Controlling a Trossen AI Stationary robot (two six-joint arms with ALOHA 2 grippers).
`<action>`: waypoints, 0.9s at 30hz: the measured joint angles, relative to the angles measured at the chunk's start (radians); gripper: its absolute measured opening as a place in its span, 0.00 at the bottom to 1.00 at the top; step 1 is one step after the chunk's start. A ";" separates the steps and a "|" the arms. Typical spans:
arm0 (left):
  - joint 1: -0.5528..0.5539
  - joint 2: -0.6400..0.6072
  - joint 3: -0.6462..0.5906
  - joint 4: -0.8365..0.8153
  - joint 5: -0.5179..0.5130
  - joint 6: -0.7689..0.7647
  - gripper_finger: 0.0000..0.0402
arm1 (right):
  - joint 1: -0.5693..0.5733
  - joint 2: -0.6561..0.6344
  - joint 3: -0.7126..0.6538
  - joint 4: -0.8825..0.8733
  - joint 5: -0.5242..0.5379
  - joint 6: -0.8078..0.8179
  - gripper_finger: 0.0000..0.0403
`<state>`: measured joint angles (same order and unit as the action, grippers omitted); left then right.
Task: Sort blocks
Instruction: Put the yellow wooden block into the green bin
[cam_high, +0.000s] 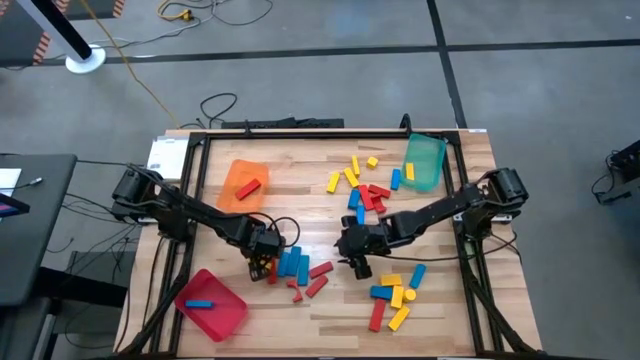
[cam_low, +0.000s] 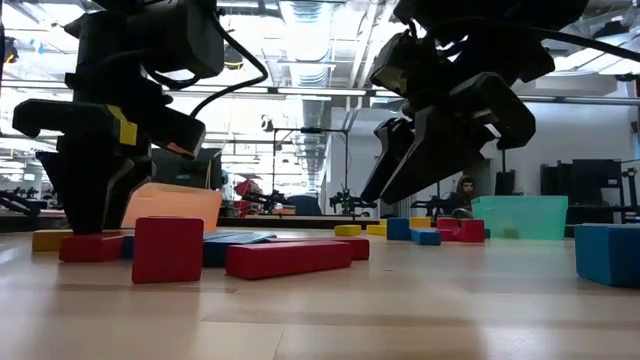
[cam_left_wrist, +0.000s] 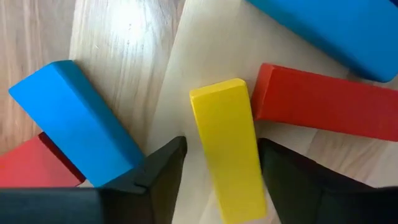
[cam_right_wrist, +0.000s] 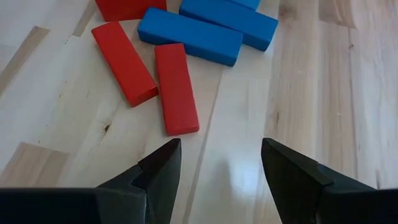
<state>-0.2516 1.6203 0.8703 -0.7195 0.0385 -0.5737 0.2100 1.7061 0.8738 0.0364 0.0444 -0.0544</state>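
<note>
Down low, the left tool straddled 1 yellow block lying on the surface, fingers parted, not gripping. The right tool hung wide over bare wood near 2 red blocks. Pick step; closing comes next, likely.

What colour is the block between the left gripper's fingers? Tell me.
Yellow block; the left wrist view shows it best.
</note>
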 joint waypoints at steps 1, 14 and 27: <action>0.000 0.000 -0.001 -0.002 -0.002 0.008 0.45 | 0.000 0.000 0.000 0.000 0.000 0.000 0.59; -0.002 0.006 0.054 -0.055 -0.021 0.147 0.25 | -0.001 0.000 0.000 0.053 0.000 0.001 0.59; -0.001 0.002 0.323 -0.212 -0.259 0.340 0.25 | -0.003 0.000 0.000 0.341 0.000 -0.021 0.59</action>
<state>-0.2527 1.6222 1.1937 -0.9314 -0.2209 -0.2341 0.2070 1.7061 0.8738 0.3777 0.0448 -0.0755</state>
